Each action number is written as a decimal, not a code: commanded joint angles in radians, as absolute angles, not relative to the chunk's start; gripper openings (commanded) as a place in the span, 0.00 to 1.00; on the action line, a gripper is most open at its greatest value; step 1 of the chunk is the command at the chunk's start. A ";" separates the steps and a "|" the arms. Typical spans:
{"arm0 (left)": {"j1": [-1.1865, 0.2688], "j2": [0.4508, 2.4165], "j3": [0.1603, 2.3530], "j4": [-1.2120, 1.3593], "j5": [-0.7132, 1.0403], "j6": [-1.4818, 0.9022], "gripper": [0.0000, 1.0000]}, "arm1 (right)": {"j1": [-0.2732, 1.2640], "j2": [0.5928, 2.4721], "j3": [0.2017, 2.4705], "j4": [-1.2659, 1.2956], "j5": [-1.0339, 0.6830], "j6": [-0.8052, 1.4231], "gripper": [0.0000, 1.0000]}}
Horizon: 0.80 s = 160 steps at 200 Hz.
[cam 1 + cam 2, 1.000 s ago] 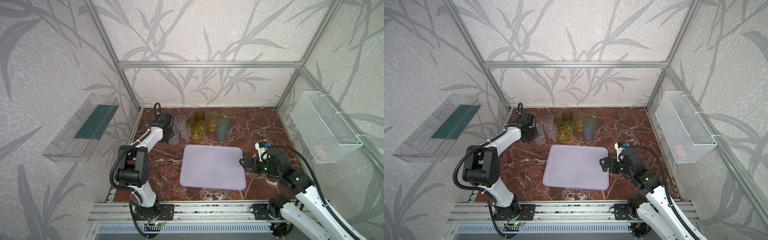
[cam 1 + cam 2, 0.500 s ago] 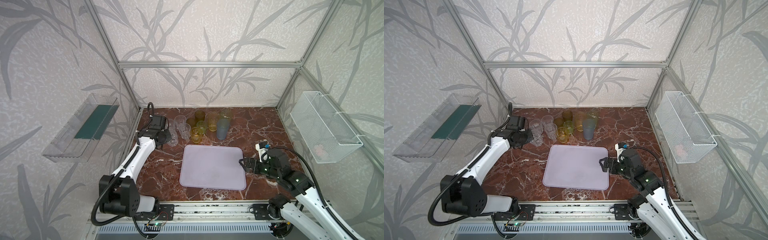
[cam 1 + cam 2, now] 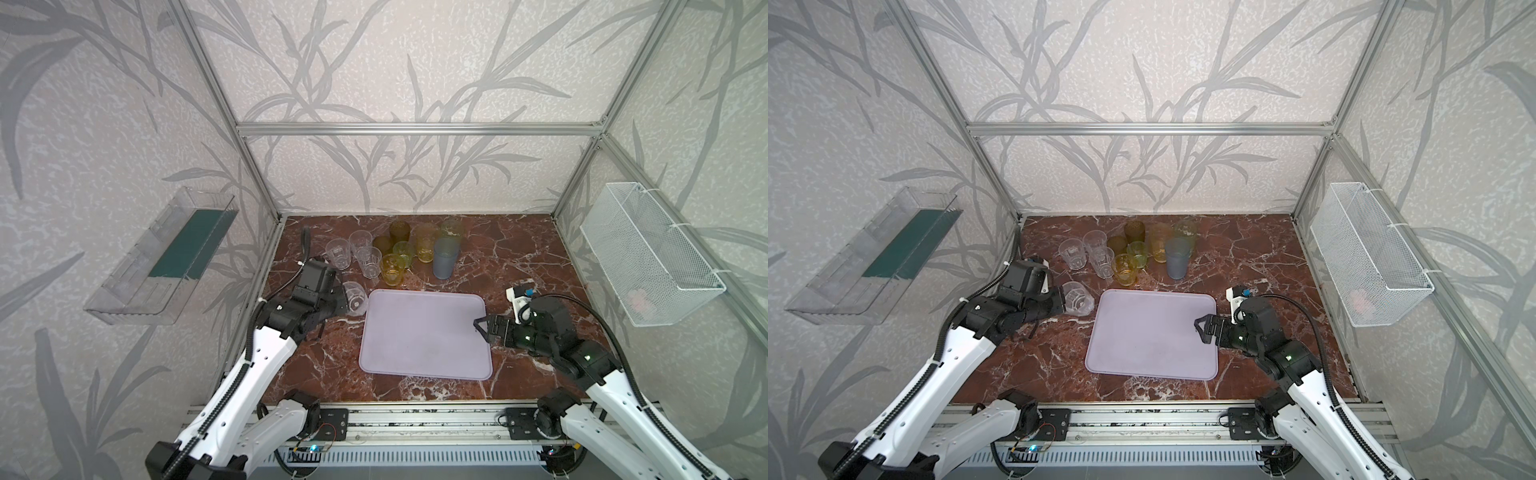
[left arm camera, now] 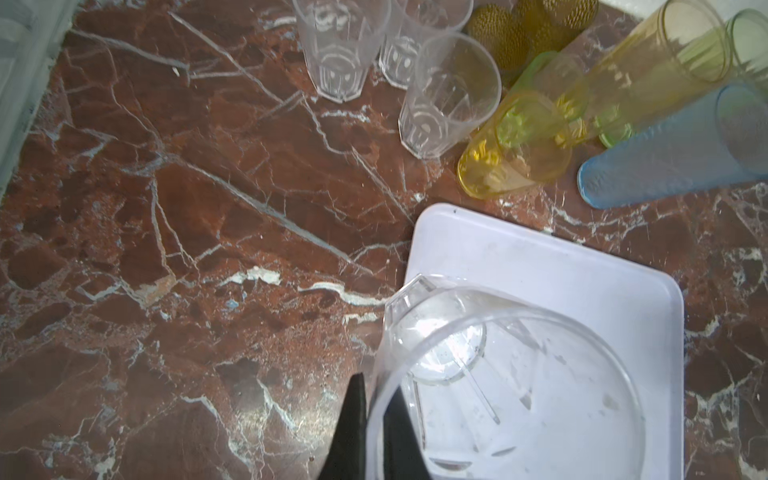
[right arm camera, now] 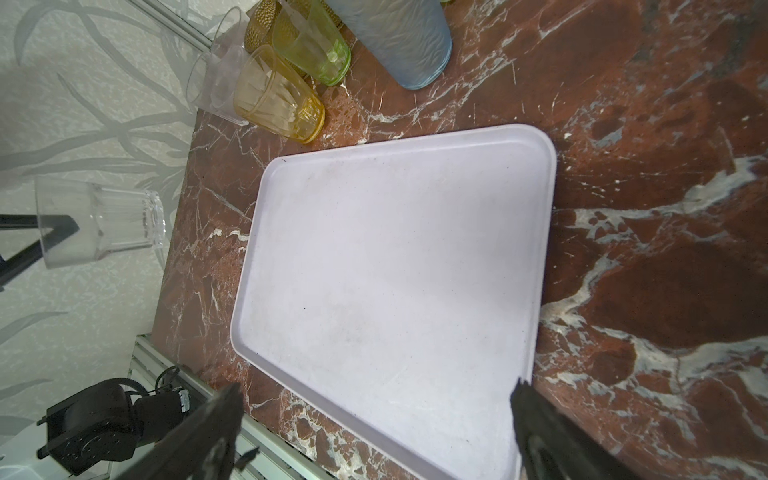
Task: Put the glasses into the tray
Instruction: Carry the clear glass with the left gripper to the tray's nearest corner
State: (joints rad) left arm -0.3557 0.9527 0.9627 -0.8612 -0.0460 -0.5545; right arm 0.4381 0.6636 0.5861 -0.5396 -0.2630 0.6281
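Observation:
A short clear faceted glass [image 3: 356,296] [image 3: 1077,297] hangs tilted just off the far left corner of the pale lavender tray [image 3: 424,332] [image 3: 1150,332]. My left gripper [image 3: 344,300] [image 4: 374,386] is shut on it, one finger inside the rim and one outside. The right wrist view shows this glass [image 5: 99,224] lifted off the table. Several other glasses [image 3: 392,268] stand grouped behind the tray: clear, amber, green, olive-brown and a tall blue-grey one [image 3: 446,257]. My right gripper [image 3: 480,326] [image 5: 376,399] is open and holds nothing, low over the tray's right edge.
A clear plastic bin [image 3: 162,257] hangs on the left wall and a white wire mesh basket [image 3: 648,257] on the right wall. Aluminium frame posts stand at the corners of the marble table [image 3: 519,249]. A metal rail [image 3: 415,419] runs along its front edge.
My left arm has swung back from the group of glasses toward the front, carrying the clear glass to the tray's far left corner. The right arm has not moved.

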 commanded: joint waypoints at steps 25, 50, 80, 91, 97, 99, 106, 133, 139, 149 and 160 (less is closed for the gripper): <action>-0.430 0.889 0.877 -0.884 0.014 -0.595 0.00 | 0.434 0.652 0.558 -0.507 -0.270 0.672 0.99; -0.471 0.872 0.848 -0.881 0.028 -0.598 0.00 | 0.434 0.632 0.524 -0.499 -0.262 0.699 0.99; -0.525 0.844 0.813 -0.865 0.014 -0.618 0.00 | 0.433 0.622 0.498 -0.495 -0.264 0.727 0.99; -0.542 0.836 0.798 -0.864 0.002 -0.623 0.00 | 0.434 0.619 0.491 -0.488 -0.277 0.734 0.99; -0.550 0.833 0.791 -0.865 -0.004 -0.625 0.00 | 0.434 0.618 0.488 -0.487 -0.286 0.737 0.99; -0.552 0.831 0.789 -0.865 -0.005 -0.627 0.00 | 0.434 0.617 0.487 -0.487 -0.289 0.738 0.99; -0.559 0.829 0.780 -0.867 -0.011 -0.632 0.00 | 0.434 0.615 0.483 -0.484 -0.297 0.742 0.99; -0.592 0.813 0.743 -0.867 -0.030 -0.656 0.00 | 0.434 0.598 0.460 -0.461 -0.326 0.763 0.99; -0.601 0.807 0.737 -0.867 -0.037 -0.661 0.00 | 0.434 0.594 0.453 -0.455 -0.331 0.768 0.99; -0.616 0.799 0.725 -0.867 -0.051 -0.673 0.00 | 0.433 0.588 0.443 -0.443 -0.339 0.780 0.99; -0.631 0.792 0.712 -0.866 -0.072 -0.684 0.00 | 0.434 0.587 0.433 -0.434 -0.343 0.789 0.99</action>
